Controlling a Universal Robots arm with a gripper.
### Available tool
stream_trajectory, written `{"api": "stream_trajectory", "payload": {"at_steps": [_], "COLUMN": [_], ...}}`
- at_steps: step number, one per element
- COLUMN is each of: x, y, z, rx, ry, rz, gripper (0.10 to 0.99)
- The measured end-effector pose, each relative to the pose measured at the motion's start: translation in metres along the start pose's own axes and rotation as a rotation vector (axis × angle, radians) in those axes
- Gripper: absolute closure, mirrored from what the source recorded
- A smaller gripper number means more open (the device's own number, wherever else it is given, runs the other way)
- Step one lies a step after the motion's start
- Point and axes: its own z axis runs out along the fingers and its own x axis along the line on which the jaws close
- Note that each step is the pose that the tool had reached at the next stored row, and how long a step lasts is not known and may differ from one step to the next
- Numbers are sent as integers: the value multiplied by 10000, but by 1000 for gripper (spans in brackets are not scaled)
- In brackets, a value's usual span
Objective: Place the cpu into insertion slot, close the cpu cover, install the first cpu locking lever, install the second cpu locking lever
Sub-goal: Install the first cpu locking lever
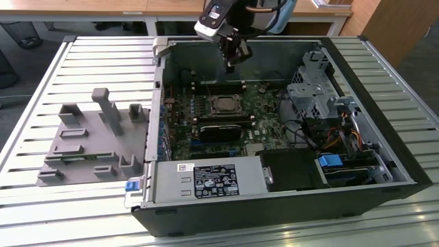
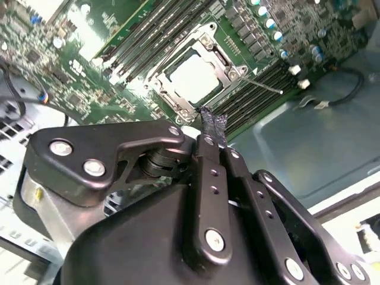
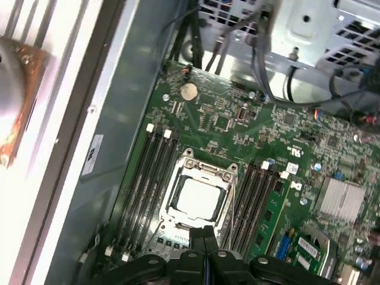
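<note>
The cpu, a silver square, lies in the insertion slot on the green board. The cpu cover is a silver frame lying flat around it, and the chip shows through its window. One thin wire lever sticks out from a socket corner across the neighbouring memory slots. My gripper hangs above the board toward the case's back wall, a little apart from the socket. Its black fingers are shut together with nothing between them, and they show at the socket's edge in both wrist views.
Long black memory slots flank the socket. A memory module sits in front of it, then the power supply. A drive cage and cables fill the exterior view's right. A grey fixture stands outside the case.
</note>
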Motion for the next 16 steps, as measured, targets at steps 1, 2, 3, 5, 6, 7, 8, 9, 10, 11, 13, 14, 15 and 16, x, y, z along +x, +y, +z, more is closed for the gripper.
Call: {"api": "stream_trajectory", "payload": {"at_steps": [1,2,3,5,6,7,8,9,10,11,13,14,15,16], "x": [0,0,0,0,0,0,0,0,0,0,0,0,0,0], "y": [0,0,0,0,0,0,0,0,0,0,0,0,0,0], "z": [0,0,0,1,1,1,2,2,3,3,5,7,8,9], "rx": [1,2,3,5,7,8,9,10,11,12,14,13,13,14], "ry": [0,1,1,1,1,1,1,2,1,2,3,5,7,8], "rz": [-181,-371,-551,-916,-1095,-1275,-1456,-1635,-1816,-2006,-2364,-2527,-2670,-2826], "gripper": [969,969,969,969,969,969,969,969,969,969,969,969,969,969]}}
